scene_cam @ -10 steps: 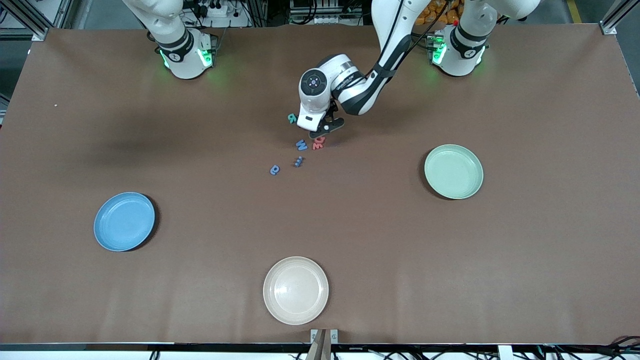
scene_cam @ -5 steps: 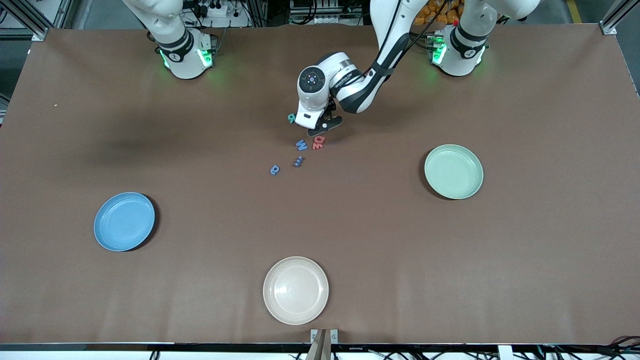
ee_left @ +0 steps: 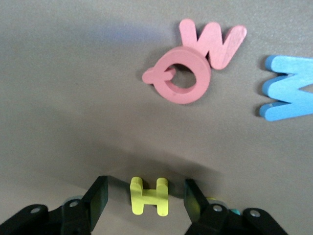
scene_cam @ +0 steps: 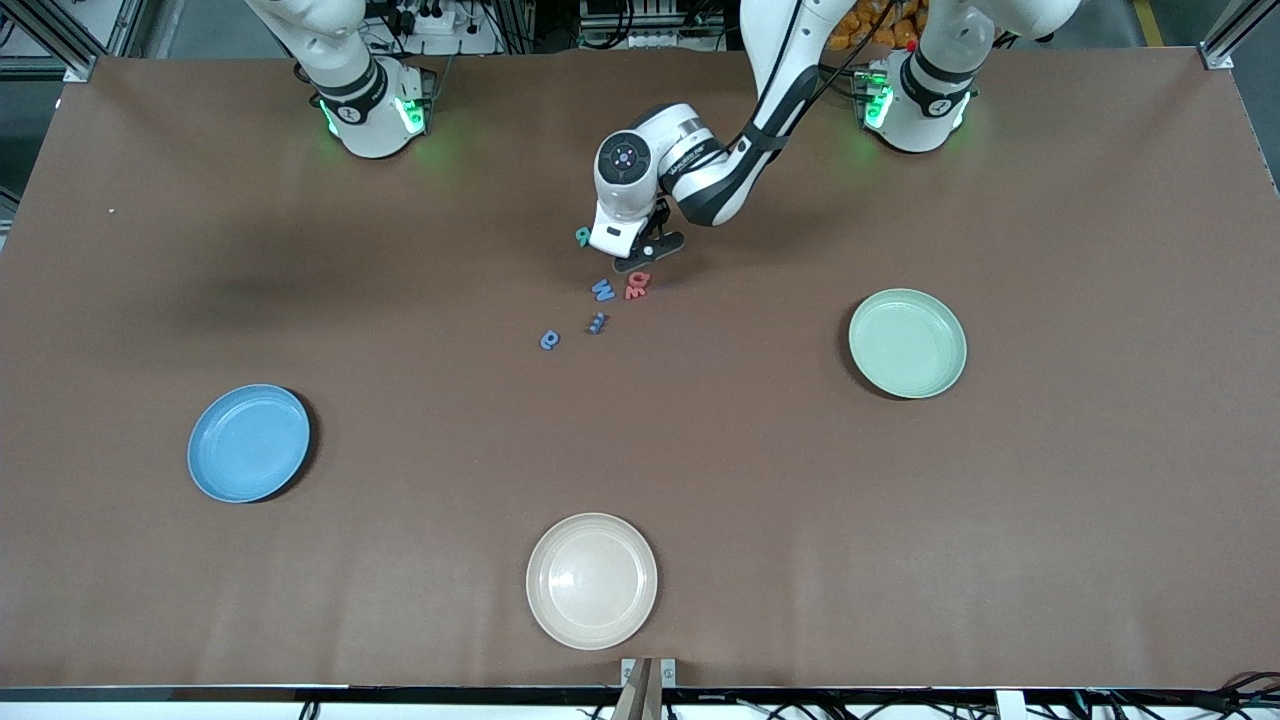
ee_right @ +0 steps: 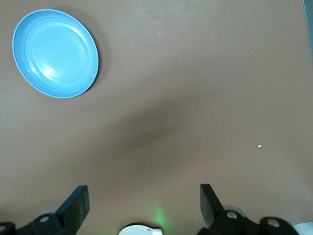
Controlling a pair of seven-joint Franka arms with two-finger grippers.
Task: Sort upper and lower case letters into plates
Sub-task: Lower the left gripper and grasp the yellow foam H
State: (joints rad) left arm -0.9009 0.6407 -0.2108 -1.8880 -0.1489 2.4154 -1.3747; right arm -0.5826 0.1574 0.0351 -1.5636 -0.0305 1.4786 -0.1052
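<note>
A small cluster of letters lies mid-table: a teal letter (scene_cam: 582, 236), a blue W (scene_cam: 602, 290), red letters (scene_cam: 637, 285) and two more blue ones (scene_cam: 597, 323) (scene_cam: 549, 340). My left gripper (scene_cam: 632, 258) is down at the cluster. In the left wrist view a yellow H (ee_left: 149, 196) lies flat between the left gripper's (ee_left: 145, 193) fingers, with a gap on each side. A red Q (ee_left: 183, 78), a red W (ee_left: 215, 41) and the blue W (ee_left: 288, 93) lie close by. The mint green plate (scene_cam: 907, 343) and the sky blue plate (scene_cam: 248, 442) hold nothing. My right gripper (ee_right: 144, 200) hangs open over bare table.
A cream-white plate (scene_cam: 591, 580) with nothing in it sits near the table's front edge. The sky blue plate (ee_right: 55, 54) also shows in the right wrist view. The right arm waits by its base.
The left gripper's fingers have drawn closer together around the yellow H, and the hand has shifted a little. The letters and plates have not moved.
</note>
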